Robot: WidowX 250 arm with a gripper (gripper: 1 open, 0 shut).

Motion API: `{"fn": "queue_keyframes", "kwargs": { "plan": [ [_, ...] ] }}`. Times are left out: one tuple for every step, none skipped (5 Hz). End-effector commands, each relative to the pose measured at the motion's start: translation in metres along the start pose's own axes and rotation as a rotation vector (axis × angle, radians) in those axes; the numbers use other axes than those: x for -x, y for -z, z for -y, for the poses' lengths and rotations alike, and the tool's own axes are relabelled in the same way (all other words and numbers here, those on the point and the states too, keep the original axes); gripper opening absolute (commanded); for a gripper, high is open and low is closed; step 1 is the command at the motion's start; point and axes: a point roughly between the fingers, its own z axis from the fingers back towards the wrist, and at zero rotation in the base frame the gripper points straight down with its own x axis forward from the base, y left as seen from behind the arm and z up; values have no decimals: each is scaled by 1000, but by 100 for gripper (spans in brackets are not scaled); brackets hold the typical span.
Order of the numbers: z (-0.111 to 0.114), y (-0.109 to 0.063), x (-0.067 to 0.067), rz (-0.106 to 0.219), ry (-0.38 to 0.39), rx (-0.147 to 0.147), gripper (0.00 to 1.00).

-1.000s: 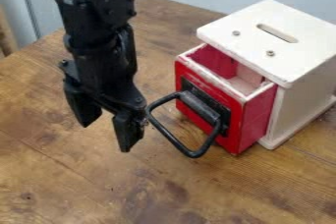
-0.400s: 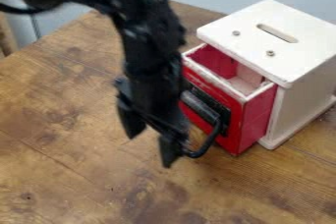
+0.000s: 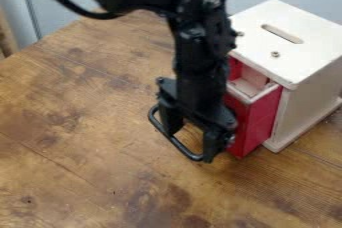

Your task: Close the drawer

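Observation:
The drawer (image 3: 257, 119) has a red front and sits partly pulled out of the cream-white wooden box (image 3: 301, 67). Its black loop handle (image 3: 178, 142) sticks out toward the lower left, low over the table. My black gripper (image 3: 198, 132) hangs right in front of the drawer face, over the base of the handle, and hides the black panel. Its fingers (image 3: 214, 142) are spread apart at the handle, so they are open. The arm (image 3: 194, 22) comes down from the upper left.
The box stands on a worn wooden table (image 3: 67, 122). The box top has a slot (image 3: 285, 34). A pale wall runs along the back.
My gripper has moved right, from left of the handle to directly against the drawer front. The drawer is still as far out of the box as before.

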Motion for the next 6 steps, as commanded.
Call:
{"fn": "queue_keyframes", "kwargs": {
  "plan": [
    [9, -6, -25, 50, -14, -1, 100],
    [12, 0, -39, 47, -26, -3, 100],
    [18, 4, -52, 26, -8, 3, 100],
    [23, 3, -61, 21, 4, 3, 100],
    [19, 4, -65, 39, -38, -8, 100],
    [15, 4, -69, 57, -80, -12, 100]
  ]
}}
